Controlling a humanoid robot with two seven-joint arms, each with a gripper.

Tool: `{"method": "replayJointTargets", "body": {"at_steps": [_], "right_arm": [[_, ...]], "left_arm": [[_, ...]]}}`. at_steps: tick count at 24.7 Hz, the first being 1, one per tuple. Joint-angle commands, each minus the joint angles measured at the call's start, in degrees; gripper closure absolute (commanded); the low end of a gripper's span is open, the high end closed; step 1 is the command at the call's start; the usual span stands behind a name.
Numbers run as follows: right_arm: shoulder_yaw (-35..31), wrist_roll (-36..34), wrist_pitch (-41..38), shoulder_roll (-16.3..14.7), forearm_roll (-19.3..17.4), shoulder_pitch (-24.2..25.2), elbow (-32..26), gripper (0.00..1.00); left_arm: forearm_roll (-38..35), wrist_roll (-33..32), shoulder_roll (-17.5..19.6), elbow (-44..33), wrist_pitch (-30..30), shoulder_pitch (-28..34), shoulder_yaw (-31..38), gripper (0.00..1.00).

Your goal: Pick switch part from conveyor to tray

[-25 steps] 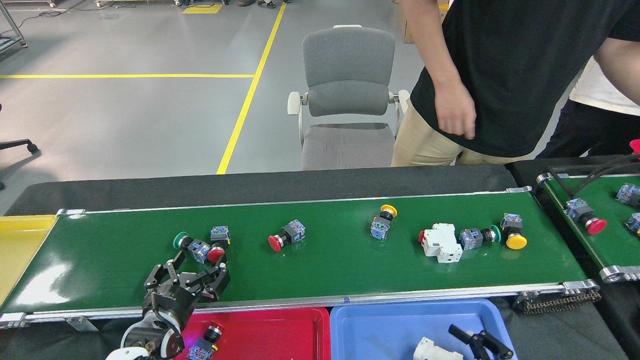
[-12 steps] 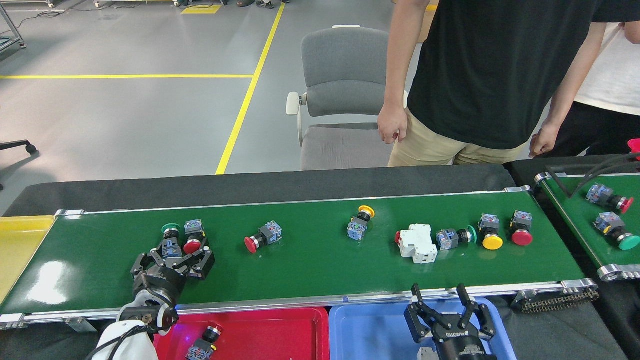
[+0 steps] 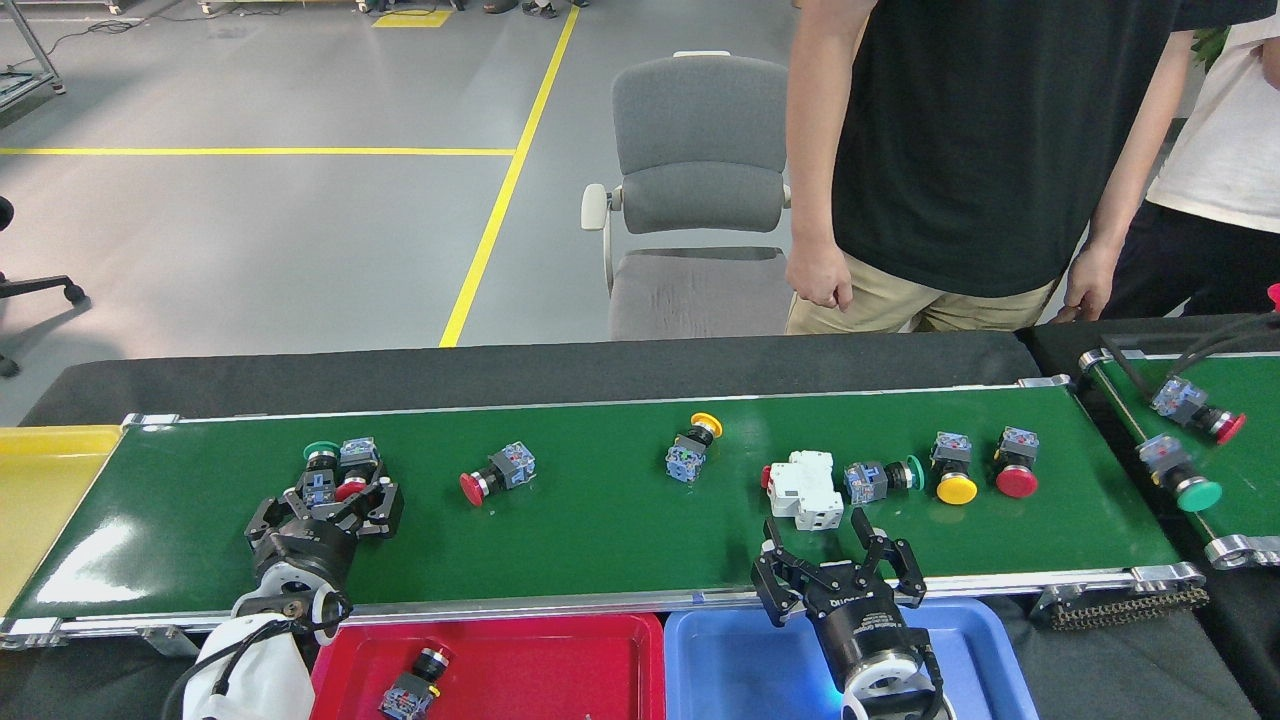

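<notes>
Nearest, at about 6 o'clock, a red tray (image 3: 560, 670) holds one small switch (image 3: 412, 685) at its left end, and a blue tray (image 3: 740, 665) sits just to its right; the right hand (image 3: 838, 570) rises over the blue tray's far rim at about 5 o'clock, its fingers spread wide with nothing between them, the fingertips just short of a white breaker (image 3: 803, 489); the left hand (image 3: 335, 505) at about 8 o'clock reaches over the conveyor (image 3: 600, 520), its fingers partly closed around a red-capped switch part (image 3: 348, 489) that lies touching a green-capped switch part (image 3: 320, 455), though whether the fingers actually grip it I cannot tell; farther along the belt lie a red-capped switch (image 3: 492, 476) near 11 o'clock, a yellow-capped switch (image 3: 692, 446) toward 12 o'clock, then beyond the breaker a green-capped switch (image 3: 880, 479), a yellow mushroom switch (image 3: 953, 470) and a red mushroom switch (image 3: 1016, 464) toward 2 o'clock; a second belt (image 3: 1245, 470) at 3 o'clock carries two more switches; beyond the dark tabletop (image 3: 500, 372) stand a grey chair (image 3: 698, 190) and a person (image 3: 960, 140) in a black shirt.
</notes>
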Motion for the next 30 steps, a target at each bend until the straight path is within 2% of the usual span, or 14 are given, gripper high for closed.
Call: {"method": "replayJointTargets", "body": {"at_steps": [1, 7, 10, 11, 13, 14, 15, 17, 21, 24, 27, 28, 29, 30], "right_arm": [[0.01, 1.1, 0.25, 0.75, -0.02, -1.32, 0.29, 0.02], [-0.08, 2.33, 2.01, 1.36, -0.64, -3.87, 3.54, 0.02], [-0.17, 2.51, 2.18, 1.8, -0.81, -6.6, 6.36, 0.02], [-0.17, 2.51, 2.62, 1.8, -0.72, -7.56, 7.5, 0.05], [-0.08, 2.69, 2.71, 1.36, -0.28, -8.27, 8.64, 0.32], [0.01, 2.77, 2.53, 0.92, -0.02, -8.27, 8.64, 0.62], [0.01, 2.86, 2.45, 0.75, 0.07, -8.27, 8.64, 0.85], [0.97, 2.95, 2.18, -0.05, -0.02, -8.09, 8.46, 0.98], [1.59, 2.33, -1.25, -1.63, -0.28, -5.02, 1.96, 0.98], [0.71, 2.16, -14.17, -8.13, -1.51, 3.33, -11.57, 0.95], [-3.16, -0.74, -30.6, -15.25, -6.0, 14.14, -20.54, 0.88], [-4.3, -2.15, -35.96, -16.04, -6.26, 16.08, -20.63, 0.68], [-5.62, -2.68, -39.83, -16.22, -6.26, 17.31, -20.54, 0.14], [-7.55, -2.76, -42.82, -16.22, -6.35, 18.27, -20.36, 0.01]], "left_arm": [[0.08, 2.22, 0.18, -1.85, -3.52, -0.31, -0.57, 0.76], [-0.1, 1.69, 0.8, -24.0, -27.78, 12.62, -1.1, 0.77], [-0.36, 1.43, 0.97, -36.57, -43.08, 23.6, -1.01, 0.7], [-0.28, 0.81, 0.97, -39.38, -43.08, 26.85, -1.01, 0.58], [-0.28, 0.02, 0.71, -41.4, -43.08, 29.75, -0.92, 0.11], [-0.19, 0.11, 0.53, -41.58, -43.08, 30.19, -1.01, 0.0], [-0.1, 0.11, 0.53, -41.67, -43.08, 30.54, -1.01, 0.0], [-0.01, 0.11, 0.44, -41.84, -43.08, 30.63, -0.92, 0.0], [0.16, 0.55, -0.35, -42.11, -40.88, 31.16, 2.33, 0.0], [0.51, 0.63, -0.08, -41.67, -27.34, 32.13, 9.63, 0.0], [1.31, 0.72, 0.36, -38.94, -25.06, 33.09, 19.38, 0.0], [1.39, 0.72, 0.44, -38.15, -25.06, 34.06, 22.19, 0.0], [1.48, 0.72, 0.44, -37.8, -25.06, 34.76, 24.3, 0.0], [1.48, 0.72, 0.36, -37.89, -25.15, 35.38, 25.36, 0.0]]}}
